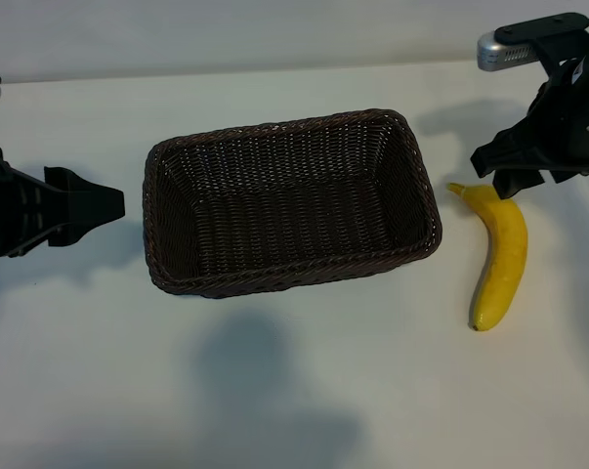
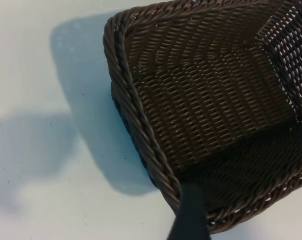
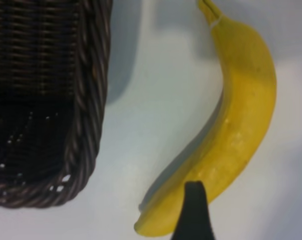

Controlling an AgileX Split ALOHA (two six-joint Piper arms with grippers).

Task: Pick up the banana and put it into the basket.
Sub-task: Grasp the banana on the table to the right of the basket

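Observation:
The banana (image 1: 502, 256) lies flat on the white table to the right of the basket (image 1: 172, 161), its stem end pointing toward the far side. My right gripper (image 1: 501, 174) hovers open just above the stem end, holding nothing. In the right wrist view one dark finger (image 3: 193, 212) shows in front of the banana (image 3: 241, 125), with the basket's wall (image 3: 90, 100) beside it. The dark brown woven basket holds nothing. My left gripper (image 1: 113, 203) stays open at the table's left, pointing at the basket's short side; its fingers (image 2: 191, 212) stop short of the basket rim (image 2: 135, 110).
A silver-grey camera housing (image 1: 509, 47) sits on top of the right arm. White table surface (image 1: 294, 391) stretches in front of the basket and the banana. A gap of bare table separates the basket's right wall from the banana.

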